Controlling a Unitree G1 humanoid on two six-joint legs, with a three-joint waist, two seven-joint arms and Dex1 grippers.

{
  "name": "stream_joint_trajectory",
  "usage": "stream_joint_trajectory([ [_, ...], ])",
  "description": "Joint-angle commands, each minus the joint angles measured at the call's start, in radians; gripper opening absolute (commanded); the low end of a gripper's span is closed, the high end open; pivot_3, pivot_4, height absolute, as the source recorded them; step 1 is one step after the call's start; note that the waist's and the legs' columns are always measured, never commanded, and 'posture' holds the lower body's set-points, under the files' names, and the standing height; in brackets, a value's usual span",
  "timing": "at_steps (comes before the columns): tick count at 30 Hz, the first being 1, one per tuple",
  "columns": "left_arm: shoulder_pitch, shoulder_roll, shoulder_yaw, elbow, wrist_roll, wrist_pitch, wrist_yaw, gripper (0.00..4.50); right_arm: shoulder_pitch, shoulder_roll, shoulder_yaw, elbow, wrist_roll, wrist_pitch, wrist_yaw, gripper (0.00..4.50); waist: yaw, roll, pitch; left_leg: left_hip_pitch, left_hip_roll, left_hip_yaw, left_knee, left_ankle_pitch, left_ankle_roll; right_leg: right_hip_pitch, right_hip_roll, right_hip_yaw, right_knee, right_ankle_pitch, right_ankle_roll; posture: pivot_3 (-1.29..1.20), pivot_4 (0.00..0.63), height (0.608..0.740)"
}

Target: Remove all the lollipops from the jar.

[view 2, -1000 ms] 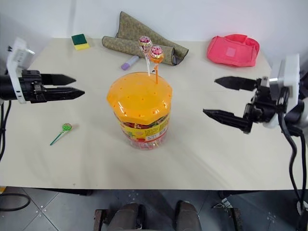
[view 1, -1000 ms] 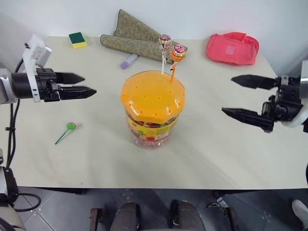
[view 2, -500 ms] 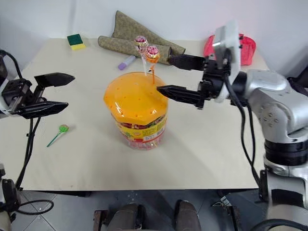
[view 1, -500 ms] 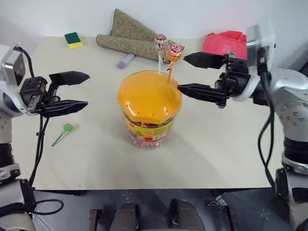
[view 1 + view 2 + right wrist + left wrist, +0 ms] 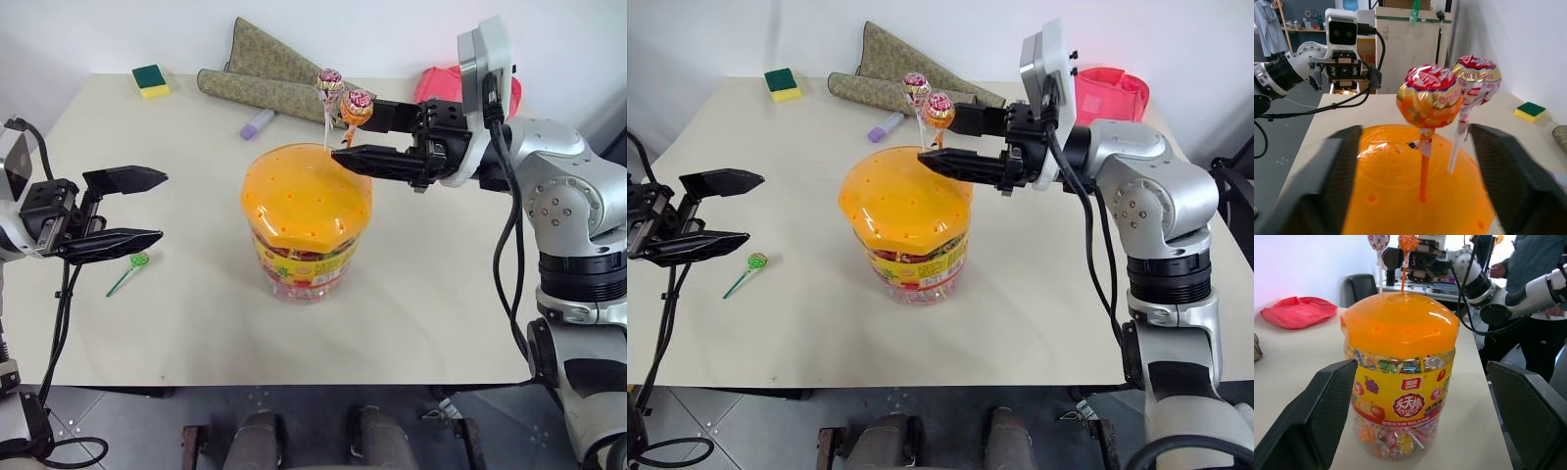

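Note:
The jar (image 5: 306,235) is a clear tub with a domed orange lid (image 5: 304,191), standing mid-table. Two lollipops rise from holes in the lid: an orange one (image 5: 359,104) and a pinkish one (image 5: 333,82) on a white stick. A green lollipop (image 5: 135,262) lies on the table to the jar's left. My right gripper (image 5: 358,130) reaches in level from the right, open, its fingers (image 5: 1339,176) on either side of the orange lollipop's stick (image 5: 1424,171) with gaps on both sides. Left of the jar, my left gripper (image 5: 162,206) hangs open and holds nothing, pointing at the jar (image 5: 1400,382).
At the back of the table lie a patterned folded cloth (image 5: 265,69), a purple marker (image 5: 257,124) and a green-yellow sponge (image 5: 149,80). A pink pouch (image 5: 1112,93) sits at the back right behind my right arm. A person (image 5: 1537,264) stands beyond the table.
My right gripper swung in from the right to the lollipops and its jaws narrowed around the orange stick. The left gripper drew back a little, away from the jar.

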Motion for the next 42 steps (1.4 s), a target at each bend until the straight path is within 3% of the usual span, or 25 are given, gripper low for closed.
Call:
stream_joint_trajectory([
  [1,-0.011,0.004,0.018,-0.020,-0.027,-0.015,-0.015,4.50,-0.036,-0.003,-0.044,-0.014,0.004,-0.006,0.003,1.99,0.000,0.000,0.000,0.000,0.000,0.000,0.000,0.000,0.000,0.000,0.000,0.000,0.000,0.000,0.000,0.00,0.150,0.740],
  [4,-0.025,-0.002,0.006,-0.013,-0.026,-0.018,-0.014,4.50,-0.042,0.000,-0.050,-0.017,0.006,-0.007,-0.005,0.86,0.000,0.000,0.000,0.000,0.000,0.000,0.000,0.000,0.000,0.000,0.000,0.000,0.000,0.000,0.000,0.00,0.150,0.740],
  [7,-0.043,-0.010,-0.007,0.001,-0.023,-0.024,-0.022,4.50,-0.051,0.007,-0.055,-0.021,0.008,-0.007,-0.013,0.01,0.000,0.000,0.000,0.000,0.000,0.000,0.000,0.000,0.000,0.000,0.000,0.000,0.000,0.000,0.000,0.00,0.150,0.740],
  [15,-0.082,-0.019,-0.041,0.028,-0.020,-0.031,-0.036,4.50,-0.104,0.013,-0.095,-0.003,-0.003,-0.038,-0.052,0.01,-0.001,0.000,0.000,0.000,0.000,0.000,0.000,0.000,0.000,0.000,0.000,0.000,0.000,0.000,0.000,0.00,0.150,0.740],
  [24,-0.100,-0.017,-0.053,0.045,-0.025,-0.033,-0.052,4.50,-0.182,-0.146,-0.197,0.088,-0.049,0.047,-0.152,0.01,0.002,0.000,0.000,0.000,0.000,0.000,-0.001,0.000,0.000,0.000,0.000,0.000,0.000,0.000,0.000,0.00,0.150,0.740],
  [28,-0.092,-0.009,-0.048,0.050,-0.030,-0.031,-0.066,4.50,-0.078,-0.313,-0.185,0.065,-0.061,0.269,-0.183,0.01,0.003,0.000,0.000,0.000,0.000,0.000,-0.001,0.000,0.000,-0.001,0.000,0.000,0.000,0.000,0.000,0.00,0.150,0.740],
  [32,-0.079,0.007,-0.046,0.061,-0.032,-0.027,-0.086,4.50,0.117,-0.422,-0.193,0.016,-0.074,0.410,-0.217,0.01,0.004,0.000,0.000,0.000,0.000,0.001,-0.001,0.000,0.000,0.000,0.000,0.000,-0.001,0.000,0.000,0.00,0.150,0.740],
  [37,-0.063,0.023,-0.052,0.079,-0.023,-0.037,-0.094,4.50,0.305,-0.440,-0.166,0.055,-0.132,0.522,-0.287,0.01,-0.001,0.002,0.001,0.000,0.000,0.002,-0.002,0.000,0.000,-0.001,0.000,0.002,-0.001,0.000,0.000,0.00,0.150,0.740],
  [42,-0.071,-0.003,-0.069,0.063,-0.028,-0.040,-0.072,4.50,0.365,-0.344,-0.071,0.228,-0.258,0.475,-0.370,0.01,0.001,0.002,0.001,0.000,0.000,0.003,-0.001,0.000,0.000,-0.001,0.000,0.002,-0.001,0.000,0.000,0.00,0.150,0.740],
])
